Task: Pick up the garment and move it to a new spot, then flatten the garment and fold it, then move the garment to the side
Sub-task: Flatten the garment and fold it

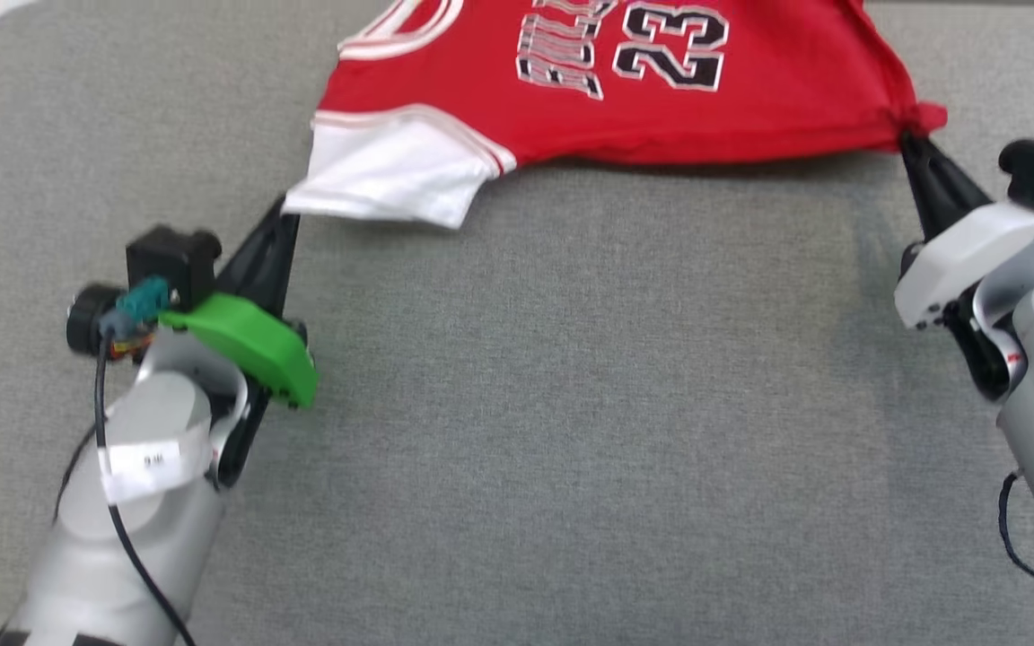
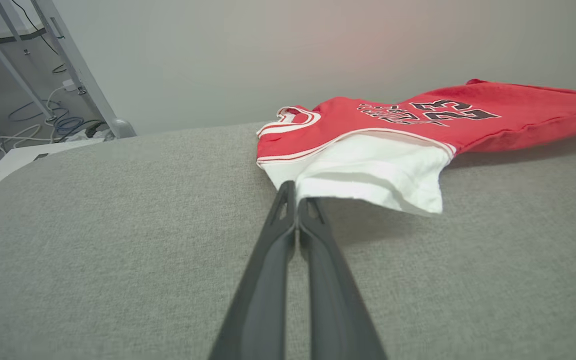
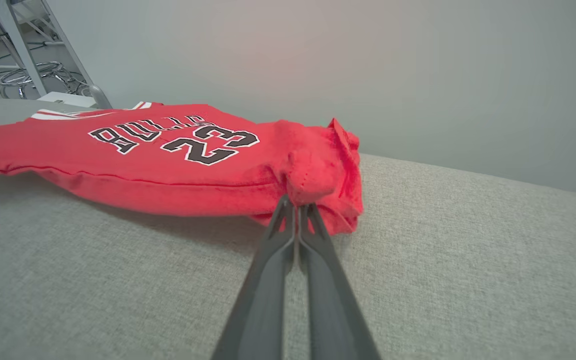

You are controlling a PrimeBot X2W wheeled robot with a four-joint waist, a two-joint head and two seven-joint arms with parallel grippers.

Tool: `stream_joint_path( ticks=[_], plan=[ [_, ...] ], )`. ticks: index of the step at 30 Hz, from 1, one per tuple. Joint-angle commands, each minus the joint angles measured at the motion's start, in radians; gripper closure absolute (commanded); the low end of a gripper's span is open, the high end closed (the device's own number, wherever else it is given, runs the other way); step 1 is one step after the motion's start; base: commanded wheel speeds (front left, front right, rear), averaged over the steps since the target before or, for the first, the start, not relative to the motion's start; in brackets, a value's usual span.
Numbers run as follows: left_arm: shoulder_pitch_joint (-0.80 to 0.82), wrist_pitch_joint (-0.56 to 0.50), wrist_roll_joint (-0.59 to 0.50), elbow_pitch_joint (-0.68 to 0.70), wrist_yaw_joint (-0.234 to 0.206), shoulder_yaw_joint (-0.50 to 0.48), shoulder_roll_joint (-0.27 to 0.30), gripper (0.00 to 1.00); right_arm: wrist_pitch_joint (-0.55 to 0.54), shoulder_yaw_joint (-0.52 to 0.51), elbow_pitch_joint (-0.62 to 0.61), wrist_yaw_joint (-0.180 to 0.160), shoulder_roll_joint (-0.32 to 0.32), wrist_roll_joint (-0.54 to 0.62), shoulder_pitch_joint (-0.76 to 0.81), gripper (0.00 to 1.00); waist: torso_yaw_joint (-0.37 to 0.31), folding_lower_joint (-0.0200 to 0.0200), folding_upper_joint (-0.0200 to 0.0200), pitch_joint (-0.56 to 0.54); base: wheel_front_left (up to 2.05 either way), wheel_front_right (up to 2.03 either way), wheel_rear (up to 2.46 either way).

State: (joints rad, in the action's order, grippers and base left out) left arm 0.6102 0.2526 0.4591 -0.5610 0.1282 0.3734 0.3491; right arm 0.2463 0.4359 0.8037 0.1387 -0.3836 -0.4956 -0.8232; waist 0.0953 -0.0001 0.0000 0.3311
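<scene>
Left hand (image 2: 295, 195) clenched on white sleeve (image 2: 368, 170), right hand (image 3: 295, 202) clenched on red hem corner (image 3: 318, 175); Bulls jersey (image 1: 750, 117) spans taut between both hands over grey counter (image 1: 571, 404); risk judged: shallow pinches slipping under tension, dropping jersey crumpled.

Red "BULLS 23" garment (image 1: 661, 99), white sleeve, print up, stretched taut

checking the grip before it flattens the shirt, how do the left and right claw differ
The left claw pinches the flat edge of the white sleeve; the right claw pinches a bunched red corner of the garment. The left claw's wrist wears a green cover, the right claw's a white cover. Both are shut on the garment.
</scene>
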Motion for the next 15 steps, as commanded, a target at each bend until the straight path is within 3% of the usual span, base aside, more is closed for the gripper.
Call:
stream_joint_path(
  ticks=[1,15],
  plan=[
    [-0.034,-0.002,0.01,-0.002,0.002,0.002,0.011,1.0,0.002,0.004,-0.004,-0.008,-0.004,-0.021,0.024,1.0,0.006,0.0001,0.0,-0.041,0.0,0.0,0.0],
    [-0.284,-0.052,0.101,0.124,0.002,0.104,0.085,1.0,-0.046,0.041,-0.017,-0.008,-0.037,-0.22,0.251,1.0,0.011,0.0001,0.0,-0.191,0.0,0.0,0.0]
  ],
)
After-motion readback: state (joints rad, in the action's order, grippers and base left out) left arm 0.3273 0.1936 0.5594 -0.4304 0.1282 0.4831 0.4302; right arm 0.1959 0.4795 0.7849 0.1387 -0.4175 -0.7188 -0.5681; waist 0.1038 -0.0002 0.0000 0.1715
